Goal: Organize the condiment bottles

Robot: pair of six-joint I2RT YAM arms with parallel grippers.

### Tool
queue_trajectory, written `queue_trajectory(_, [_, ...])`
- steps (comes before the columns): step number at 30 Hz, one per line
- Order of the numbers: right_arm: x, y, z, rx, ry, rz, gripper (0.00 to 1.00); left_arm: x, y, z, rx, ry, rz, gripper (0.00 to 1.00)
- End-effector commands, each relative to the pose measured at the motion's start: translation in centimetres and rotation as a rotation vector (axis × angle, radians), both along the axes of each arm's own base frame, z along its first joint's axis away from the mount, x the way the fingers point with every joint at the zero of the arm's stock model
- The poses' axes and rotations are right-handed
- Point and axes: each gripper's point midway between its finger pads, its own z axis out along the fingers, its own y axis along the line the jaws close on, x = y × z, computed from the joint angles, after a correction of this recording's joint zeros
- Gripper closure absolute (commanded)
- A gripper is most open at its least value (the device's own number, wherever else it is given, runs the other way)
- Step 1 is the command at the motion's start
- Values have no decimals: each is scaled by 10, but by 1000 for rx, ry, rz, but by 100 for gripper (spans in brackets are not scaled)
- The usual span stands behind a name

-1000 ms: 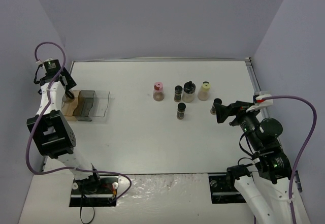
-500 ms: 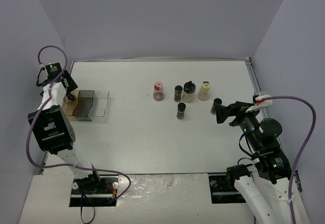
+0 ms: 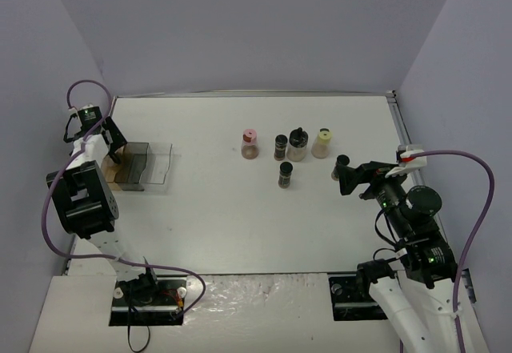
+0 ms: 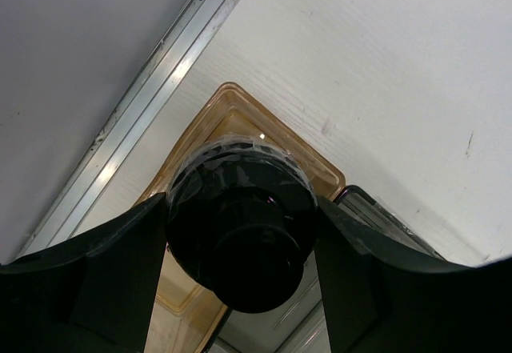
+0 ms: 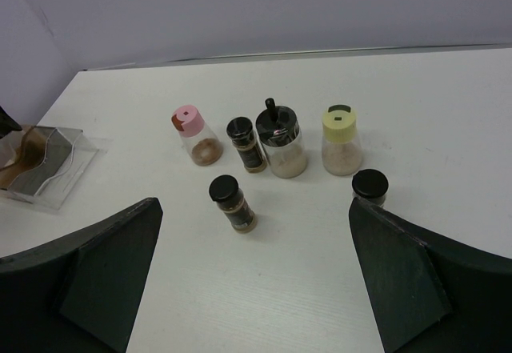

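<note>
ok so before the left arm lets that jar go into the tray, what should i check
1. left gripper shut on the black-capped jar: ok
2. jar lined up over the amber compartment of the tray: ok
3. jar base seated or clear of the compartment walls: cannot tell, the cap hides it
4. right gripper open, empty and far from the tray: ok
5. six remaining jars standing upright, away from the tray: ok
</note>
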Motion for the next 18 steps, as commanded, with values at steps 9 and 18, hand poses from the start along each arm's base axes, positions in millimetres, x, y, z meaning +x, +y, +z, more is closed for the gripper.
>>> queue_trajectory(9, [11,14,10,62,-3,48,0,9,8,21,25,-89,20,29])
queue_trajectory(18, [24,20,6,58,51,58,0,2,4,49,9,-116,44,4])
